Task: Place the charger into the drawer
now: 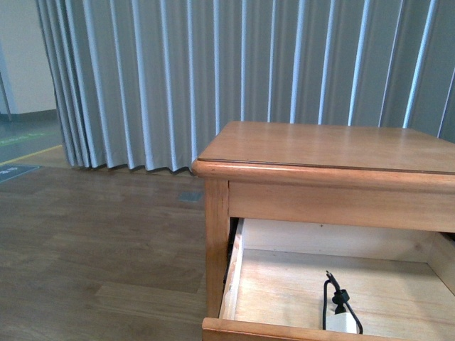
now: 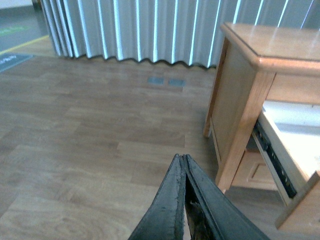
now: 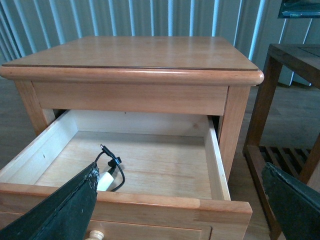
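I am hovering my right gripper (image 3: 179, 172) spread wide and left gripper (image 2: 184, 161) pinched together, the charger (image 3: 105, 181) lying lower-left in the drawer (image 3: 165, 165), which likely needs pushing closed next.

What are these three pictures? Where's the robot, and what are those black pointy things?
It's a robot with two arms. One picture comes from a camera on its body, looking at a wooden bedside table with its drawer open. The other two come from cameras on its wrists, so the black shapes are its pinchers, each called an end effector. The left end effector is pinched shut, holding nothing, above the floor. The right end effector is wide open in front of the drawer. Inside the drawer lies a white charger with a black cable.
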You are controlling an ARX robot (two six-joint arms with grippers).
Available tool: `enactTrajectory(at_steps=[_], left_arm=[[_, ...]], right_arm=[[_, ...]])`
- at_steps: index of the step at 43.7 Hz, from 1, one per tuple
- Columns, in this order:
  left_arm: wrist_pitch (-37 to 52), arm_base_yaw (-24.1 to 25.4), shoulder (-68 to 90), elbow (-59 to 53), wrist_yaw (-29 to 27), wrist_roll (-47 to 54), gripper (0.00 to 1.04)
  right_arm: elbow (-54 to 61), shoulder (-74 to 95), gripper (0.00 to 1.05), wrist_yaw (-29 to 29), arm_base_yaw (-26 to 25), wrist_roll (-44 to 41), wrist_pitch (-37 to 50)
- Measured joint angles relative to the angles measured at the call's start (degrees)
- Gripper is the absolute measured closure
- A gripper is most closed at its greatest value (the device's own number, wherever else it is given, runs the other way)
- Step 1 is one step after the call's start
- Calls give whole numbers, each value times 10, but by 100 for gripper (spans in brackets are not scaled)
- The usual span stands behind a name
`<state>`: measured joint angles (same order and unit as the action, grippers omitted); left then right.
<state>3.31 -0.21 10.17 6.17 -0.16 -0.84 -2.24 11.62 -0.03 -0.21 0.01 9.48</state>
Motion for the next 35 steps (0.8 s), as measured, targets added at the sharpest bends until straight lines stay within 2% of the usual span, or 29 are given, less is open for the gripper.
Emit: enactTrajectory(at_steps=[3,35], left_arm=[[-38,0,-47,-10,2,2,101],[-36,1,-100,-55,2,4,101]], right_arm=[[0,0,8,0,0,0,0],[1,0,8,0,0,0,0]])
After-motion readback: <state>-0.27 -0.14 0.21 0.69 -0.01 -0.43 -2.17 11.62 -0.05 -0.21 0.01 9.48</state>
